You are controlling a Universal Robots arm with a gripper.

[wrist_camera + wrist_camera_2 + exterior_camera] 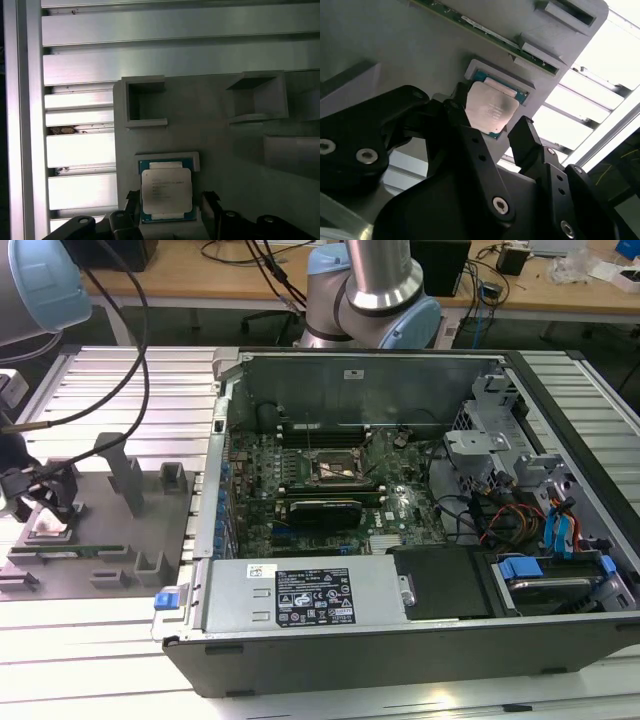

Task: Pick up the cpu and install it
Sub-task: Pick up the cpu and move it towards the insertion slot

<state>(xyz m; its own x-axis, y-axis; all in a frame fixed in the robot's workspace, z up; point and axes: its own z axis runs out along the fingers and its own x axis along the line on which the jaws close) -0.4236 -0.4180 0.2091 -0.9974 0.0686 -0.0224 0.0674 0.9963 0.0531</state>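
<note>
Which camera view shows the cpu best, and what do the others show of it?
The first wrist view: the cpu faces the camera squarely, its whole silver top visible. The second wrist view shows it slanted, partly behind the tool; the exterior view, just a small pale patch.

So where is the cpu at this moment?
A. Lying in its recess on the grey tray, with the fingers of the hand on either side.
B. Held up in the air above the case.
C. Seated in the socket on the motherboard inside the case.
A: in the first wrist view the cpu lies flat in its recess on the grey tray, with the fingers of the hand on either side.
</note>
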